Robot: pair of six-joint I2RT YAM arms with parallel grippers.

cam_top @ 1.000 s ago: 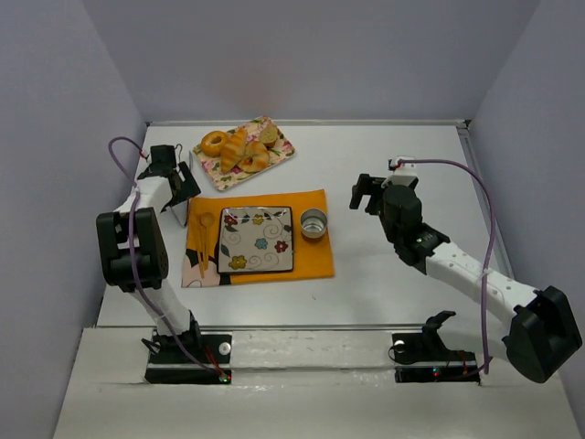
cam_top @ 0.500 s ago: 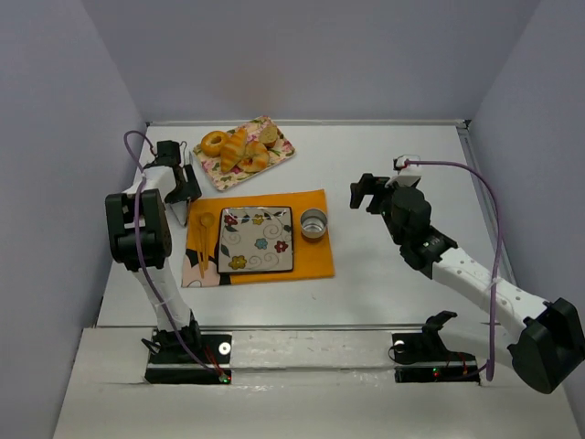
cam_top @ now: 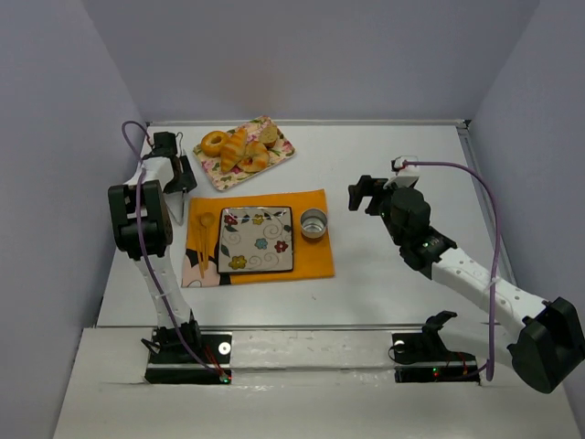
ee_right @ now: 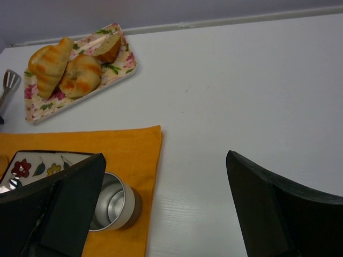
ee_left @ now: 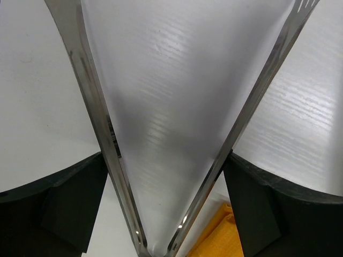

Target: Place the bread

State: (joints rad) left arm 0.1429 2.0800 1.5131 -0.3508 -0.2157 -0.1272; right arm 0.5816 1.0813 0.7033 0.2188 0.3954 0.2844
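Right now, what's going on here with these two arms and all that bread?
The left tool is open around a pair of metal tongs, which are open with nothing between them, just left of the flowered tray at the back. The croissant lies on that tray, not yet picked up. The square plate on the orange mat has nothing on it. The right tool hangs open and empty, off to the right of the mat.

The croissant [ee_right: 49,65] lay on the floral tray [ee_right: 32,104] among rolls [ee_right: 80,75]. A metal cup [ee_right: 110,203] stood on the orange cloth [ee_right: 134,152].
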